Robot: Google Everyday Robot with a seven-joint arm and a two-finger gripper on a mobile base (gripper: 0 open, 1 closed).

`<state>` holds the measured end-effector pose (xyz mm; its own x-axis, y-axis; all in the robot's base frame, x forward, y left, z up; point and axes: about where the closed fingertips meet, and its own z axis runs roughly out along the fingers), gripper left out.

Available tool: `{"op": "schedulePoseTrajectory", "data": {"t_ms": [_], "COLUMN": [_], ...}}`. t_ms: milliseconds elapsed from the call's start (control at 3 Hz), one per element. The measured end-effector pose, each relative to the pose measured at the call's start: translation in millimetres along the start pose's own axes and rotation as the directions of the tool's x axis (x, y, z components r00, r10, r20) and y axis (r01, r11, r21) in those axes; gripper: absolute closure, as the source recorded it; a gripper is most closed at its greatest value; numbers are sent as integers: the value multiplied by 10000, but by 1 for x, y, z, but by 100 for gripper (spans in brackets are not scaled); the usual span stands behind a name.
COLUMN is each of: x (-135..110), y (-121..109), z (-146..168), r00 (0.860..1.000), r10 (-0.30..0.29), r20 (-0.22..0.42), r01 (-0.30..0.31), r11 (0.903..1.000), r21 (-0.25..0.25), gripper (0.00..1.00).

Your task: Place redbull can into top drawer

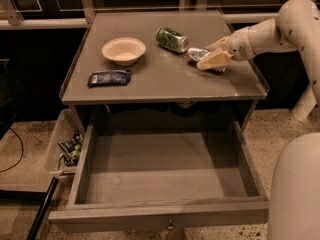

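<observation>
Now | claw (207, 57) at redbull can (193, 54) | grip: cannot tell | top drawer (160, 217) open | labels illegible

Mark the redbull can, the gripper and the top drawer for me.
redbull can (194, 54): camera view, its exposed silvery left end.
gripper (205, 58): camera view, its pale tip, right at the can.
top drawer (150, 218): camera view, the front panel of the pulled-out drawer.
</observation>
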<state>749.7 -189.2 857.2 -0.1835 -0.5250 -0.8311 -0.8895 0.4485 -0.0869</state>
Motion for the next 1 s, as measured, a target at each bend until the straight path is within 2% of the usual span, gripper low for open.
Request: {"op": "schedulePoseTrajectory", "data": {"t_ms": [667, 1000], "x": [0, 0], "y": [0, 0], "z": [0, 0], "r00": [10000, 10000], "r10": [0, 0], "r20": [0, 0], "r01": [0, 0], "r11": [10000, 10000], "r21": [-1, -2], "gripper": [87, 100]}}
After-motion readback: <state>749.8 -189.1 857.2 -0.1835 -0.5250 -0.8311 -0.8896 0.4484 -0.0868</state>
